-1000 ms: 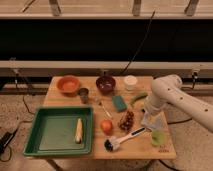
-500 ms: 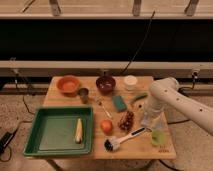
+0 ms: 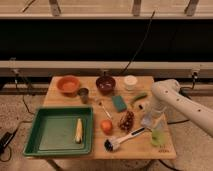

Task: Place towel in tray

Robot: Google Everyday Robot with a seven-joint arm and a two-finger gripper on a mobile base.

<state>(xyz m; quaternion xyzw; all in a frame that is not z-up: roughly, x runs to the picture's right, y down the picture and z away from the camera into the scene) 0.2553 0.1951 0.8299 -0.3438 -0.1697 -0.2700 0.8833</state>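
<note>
**Towel not yet in tray**

The task is barely begun. The tray sits at the counter's 7 o'clock corner and holds only a yellow cob. The towel shows as a pale patch near the counter's 3 o'clock edge, at 3 o'clock from the tray and well apart from it. A scrub brush lies between them.

The hand is directly over the towel. I cannot tell whether it is open or closed, or whether it has hold of the cloth.

Grasping, carrying toward 9 o'clock and releasing all appear to remain.

The towel looks roughly square, and I can make out no long axis or heading. The tray's long axis runs from 9 to 3 o'clock.
</note>
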